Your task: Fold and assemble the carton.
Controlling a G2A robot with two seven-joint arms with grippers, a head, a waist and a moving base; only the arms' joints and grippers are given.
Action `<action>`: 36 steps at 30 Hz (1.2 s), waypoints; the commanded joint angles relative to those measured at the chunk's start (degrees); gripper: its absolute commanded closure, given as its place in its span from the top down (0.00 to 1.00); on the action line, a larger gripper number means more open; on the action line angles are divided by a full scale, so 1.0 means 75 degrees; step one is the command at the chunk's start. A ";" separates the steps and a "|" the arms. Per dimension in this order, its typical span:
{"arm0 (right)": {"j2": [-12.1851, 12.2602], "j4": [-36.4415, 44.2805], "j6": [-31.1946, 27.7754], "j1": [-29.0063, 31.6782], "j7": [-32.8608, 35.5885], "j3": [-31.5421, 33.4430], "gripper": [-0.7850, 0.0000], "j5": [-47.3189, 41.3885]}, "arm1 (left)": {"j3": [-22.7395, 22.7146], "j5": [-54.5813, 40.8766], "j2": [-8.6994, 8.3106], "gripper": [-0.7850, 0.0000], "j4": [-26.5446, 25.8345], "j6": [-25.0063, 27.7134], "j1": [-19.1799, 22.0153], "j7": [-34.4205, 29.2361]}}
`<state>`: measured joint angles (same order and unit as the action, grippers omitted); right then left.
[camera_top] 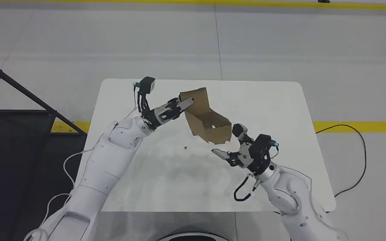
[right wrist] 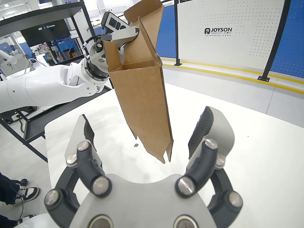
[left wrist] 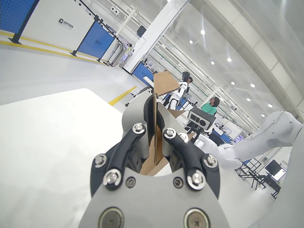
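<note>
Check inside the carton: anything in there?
Bare cardboard walls show at the open mouth of the carton, nothing in it. The left hand pinches an upper flap. Its front panel hides the deeper inside.

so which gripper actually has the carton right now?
The left gripper: it is shut on the carton at its upper flap, holding it above the table. The right gripper is open by the carton's lower end, gripping nothing.

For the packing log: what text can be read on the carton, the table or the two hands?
carton: none, plain brown card.
table: none.
left hand, right hand: none.
white panel behind the table: a printed logo, left unquoted here.
</note>
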<state>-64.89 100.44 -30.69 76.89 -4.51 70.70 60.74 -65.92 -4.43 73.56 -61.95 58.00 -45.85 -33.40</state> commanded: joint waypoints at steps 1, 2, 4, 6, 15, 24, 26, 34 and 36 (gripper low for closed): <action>-0.0008 -0.0022 -0.0047 -0.0030 0.0020 -0.0039 1.00 -0.0004 | 0.0009 -0.0043 -0.0001 0.00 0.0010 0.0000 0.0009 -0.0022; -0.0011 -0.0032 -0.0056 -0.0043 0.0026 -0.0049 1.00 -0.0006 | 0.0011 -0.0056 -0.0002 0.00 0.0018 0.0000 0.0009 -0.0028; -0.0021 -0.0068 -0.0078 -0.0086 0.0054 -0.0093 1.00 0.0004 | 0.0024 -0.0087 -0.0003 0.00 0.0026 0.0000 0.0016 -0.0059; -0.0032 -0.0086 -0.0098 -0.0127 0.0075 -0.0152 1.00 0.0035 | 0.0041 -0.0130 0.0000 0.00 0.0048 0.0000 0.0022 -0.0081; -0.0081 0.0033 0.0148 -0.0185 0.0145 -0.0378 1.00 0.0384 | 0.0118 -0.0202 0.0019 0.00 0.0124 0.0000 0.0088 -0.0141; -0.0108 0.0122 0.0205 -0.0177 0.0204 -0.0518 1.00 0.0627 | 0.0162 -0.0285 0.0033 0.00 0.0167 0.0000 0.0137 -0.0217; -0.0115 0.0143 0.0233 -0.0176 0.0225 -0.0554 1.00 0.0703 | 0.0167 -0.0301 0.0036 0.00 0.0167 0.0000 0.0141 -0.0231; -0.0141 0.0196 0.0318 -0.0174 0.0250 -0.0670 1.00 0.0911 | 0.0173 -0.0328 0.0041 0.00 0.0129 0.0000 0.0133 -0.0295; -0.0149 0.0212 0.0369 -0.0175 0.0244 -0.0701 1.00 0.0995 | 0.0174 -0.0333 0.0042 0.00 0.0115 0.0000 0.0130 -0.0313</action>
<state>-65.98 101.98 -28.12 75.58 -2.65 65.54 67.90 -64.62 -6.90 73.87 -61.02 58.00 -44.86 -35.70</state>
